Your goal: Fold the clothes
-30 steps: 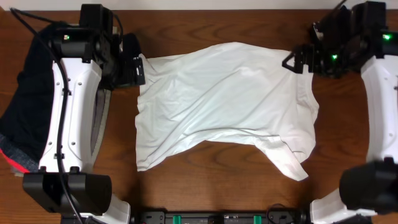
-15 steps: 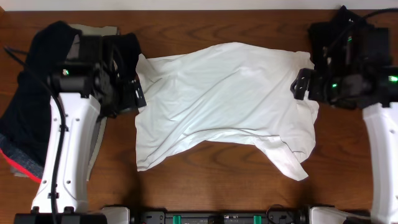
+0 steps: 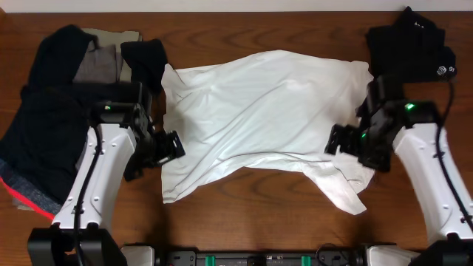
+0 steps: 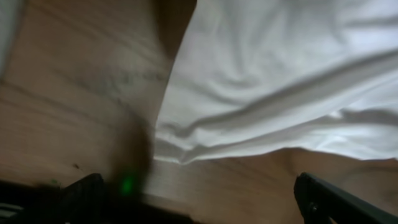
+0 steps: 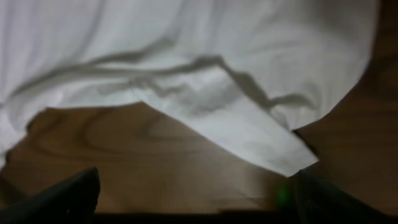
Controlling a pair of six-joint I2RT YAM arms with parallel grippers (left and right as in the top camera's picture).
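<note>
White T-shirt (image 3: 266,118) lies spread and creased on the middle of the wooden counter (image 3: 259,214), between the two arms. It is not folded, and one sleeve (image 3: 344,193) trails out at its lower right corner.

At the far left a pile of dark clothes (image 3: 44,140) lies on the counter. A grey garment (image 3: 103,59) is near the top of the pile and a red edge (image 3: 29,198) shows at its bottom.

Next come the left fingers (image 3: 170,146), in the air above the shirt's left edge; they do not touch the cloth. In the left wrist view they sit wide apart at the two bottom corners and hold nothing. Bare wood lies between them and the rumpled left edge of the shirt lies ahead.

Across the shirt, the right fingers (image 3: 335,139) hang at its right side, just above the sleeve. The right wrist view shows them spread wide and empty too, over bare wood, with the sleeve and lower edge in front of them.

At the top right corner lies a black garment (image 3: 410,44), near the shirt's upper right corner.
</note>
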